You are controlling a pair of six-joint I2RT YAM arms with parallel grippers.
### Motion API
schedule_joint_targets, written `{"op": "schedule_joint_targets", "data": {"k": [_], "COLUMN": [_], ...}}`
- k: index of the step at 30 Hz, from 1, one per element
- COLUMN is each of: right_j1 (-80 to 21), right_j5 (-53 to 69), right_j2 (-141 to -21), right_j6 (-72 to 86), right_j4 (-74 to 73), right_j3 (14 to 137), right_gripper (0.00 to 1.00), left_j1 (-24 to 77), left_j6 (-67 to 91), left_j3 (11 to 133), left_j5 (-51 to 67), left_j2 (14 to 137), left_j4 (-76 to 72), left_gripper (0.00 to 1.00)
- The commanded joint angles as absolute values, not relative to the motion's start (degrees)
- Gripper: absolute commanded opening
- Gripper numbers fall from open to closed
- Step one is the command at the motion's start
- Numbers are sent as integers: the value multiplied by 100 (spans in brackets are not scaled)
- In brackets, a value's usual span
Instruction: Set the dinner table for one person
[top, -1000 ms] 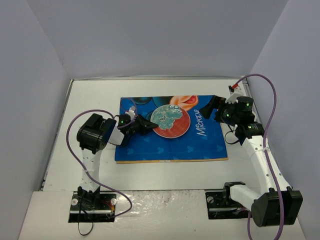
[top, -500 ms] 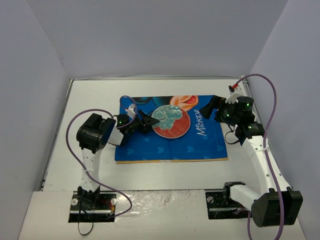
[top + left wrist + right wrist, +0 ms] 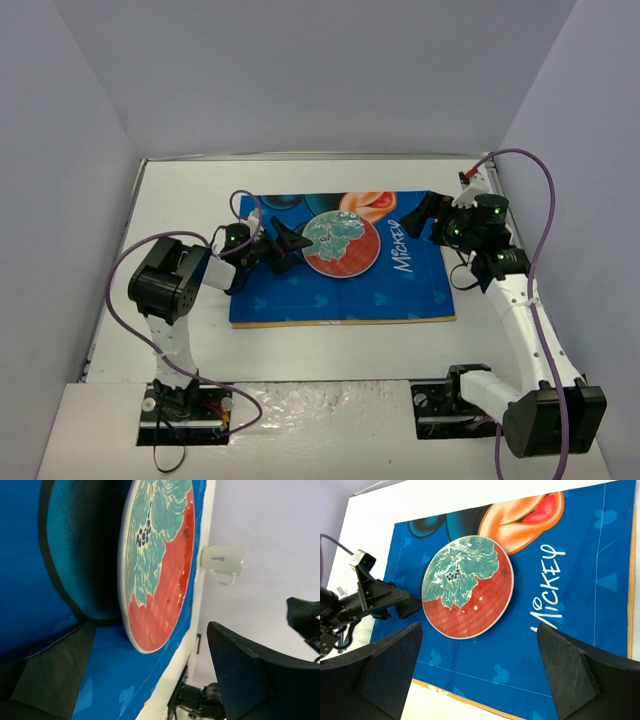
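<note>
A round plate [image 3: 342, 245], red with a teal leaf pattern, lies flat on the blue Mickey placemat [image 3: 400, 290] in the middle of the white dinner table [image 3: 180, 200]. My left gripper [image 3: 290, 243] is low over the placemat just left of the plate, open, with nothing between its fingers. In the left wrist view the plate [image 3: 155, 565] sits just beyond the open left gripper [image 3: 155, 680]. My right gripper [image 3: 425, 215] hovers open above the placemat's right part. In the right wrist view the plate [image 3: 467, 586] lies ahead of the empty right gripper [image 3: 480, 670].
A white mug [image 3: 222, 560] stands on the table past the placemat's far side, on the right arm's side. Grey walls close the table in at the left, back and right. The left arm's fingers [image 3: 375, 595] show at the plate's left.
My left gripper has opened and let go of the plate's left rim, pulling back slightly left. The left arm's elbow swung outward to the left. The right arm has not moved.
</note>
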State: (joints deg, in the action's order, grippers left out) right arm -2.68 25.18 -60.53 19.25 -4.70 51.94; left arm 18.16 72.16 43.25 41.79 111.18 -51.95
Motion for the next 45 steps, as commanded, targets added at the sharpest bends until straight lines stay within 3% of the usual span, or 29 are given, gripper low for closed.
{"op": "schedule_joint_targets", "data": {"k": [1, 6, 10, 20, 33, 45], "right_j1": [-280, -273, -272, -265, 492, 1187], "right_j5": [2320, 1656, 896, -950, -805, -530], "right_j2": [-5950, -6061, -6178, -6879, -8662, -9048], "right_j6": [1850, 1590, 1261, 1090, 1260, 1428], "right_j4": [-354, -923, -1510, -2291, -2715, -2720], "right_j3": [5331, 5711, 6258, 7026, 8334, 7736], "right_gripper": [95, 97, 100, 100, 92, 81], "left_j1": [1784, 1776, 1802, 1621, 791, 805], "left_j6": [6404, 5325, 3927, 2245, 1950, 1851], "left_j3": [4595, 5243, 6107, 7329, 6695, 6490], "left_j5": [3999, 3523, 2692, 832, 1260, 1550], "left_j2": [10204, 9276, 8475, 7827, 6844, 6840], "left_j4": [-3553, -1376, 1260, 3888, 3883, 3795], "left_gripper": [93, 94, 95, 97, 97, 97]}}
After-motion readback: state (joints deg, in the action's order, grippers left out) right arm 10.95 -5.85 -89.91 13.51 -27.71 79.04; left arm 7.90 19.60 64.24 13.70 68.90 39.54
